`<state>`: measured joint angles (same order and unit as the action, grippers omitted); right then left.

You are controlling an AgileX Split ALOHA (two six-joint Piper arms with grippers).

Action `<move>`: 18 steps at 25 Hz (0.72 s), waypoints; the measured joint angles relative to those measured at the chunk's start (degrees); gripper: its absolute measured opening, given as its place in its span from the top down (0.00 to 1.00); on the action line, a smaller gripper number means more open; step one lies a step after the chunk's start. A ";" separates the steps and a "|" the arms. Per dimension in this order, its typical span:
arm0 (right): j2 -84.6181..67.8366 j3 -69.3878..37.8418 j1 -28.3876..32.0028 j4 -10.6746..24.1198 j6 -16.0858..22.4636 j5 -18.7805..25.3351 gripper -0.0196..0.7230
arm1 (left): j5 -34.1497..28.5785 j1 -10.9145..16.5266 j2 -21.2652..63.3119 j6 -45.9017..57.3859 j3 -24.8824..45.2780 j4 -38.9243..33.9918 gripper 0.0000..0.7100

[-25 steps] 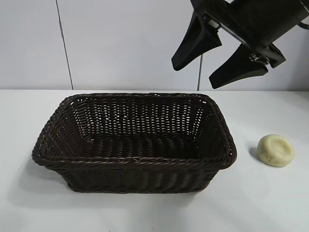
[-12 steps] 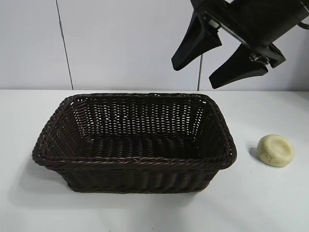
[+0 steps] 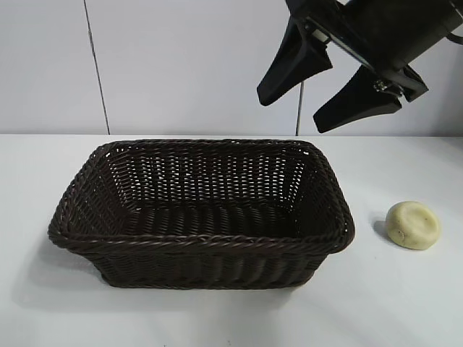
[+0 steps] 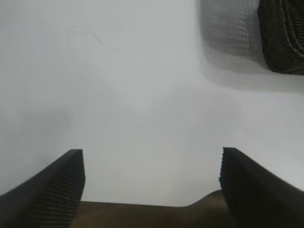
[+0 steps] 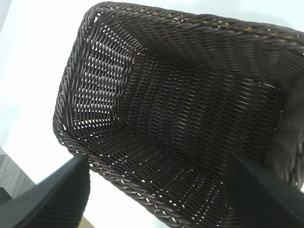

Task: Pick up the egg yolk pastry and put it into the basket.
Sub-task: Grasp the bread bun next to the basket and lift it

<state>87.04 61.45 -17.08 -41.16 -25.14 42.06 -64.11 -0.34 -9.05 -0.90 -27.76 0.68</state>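
The egg yolk pastry [image 3: 413, 225] beside the basket [image 3: 202, 242] should be pinched softly; the right gripper [image 3: 329, 92] is spread above the basket.

This looks like a robot test bench in a lab, not a home or a kitchen; a plain white table [image 3: 65, 318] fills the lower part of the exterior view; behind it stands a bare white panelled wall [image 3: 188, 65] with thin vertical seams; a black robot gripper [image 3: 329, 90] hangs at the upper right; no furniture or decoration gives a domestic feeling.
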 joint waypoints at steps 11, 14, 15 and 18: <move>0.72 2.59 0.00 2.97 7.59 2.83 0.21 | -0.51 0.00 9.76 0.00 0.00 0.00 0.20; 2.41 6.45 0.00 9.51 13.19 6.91 0.21 | -0.53 0.00 9.76 0.00 0.00 0.00 0.20; 2.97 7.93 0.00 11.95 15.78 8.25 0.21 | -0.58 0.00 9.76 0.00 0.00 0.00 0.20; 5.15 11.76 0.00 20.56 21.82 11.89 0.21 | -0.58 0.00 9.76 0.00 0.00 0.00 0.20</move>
<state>92.19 73.21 -17.08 -20.61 -3.33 53.96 -64.68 -0.34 0.70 -0.90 -27.76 0.68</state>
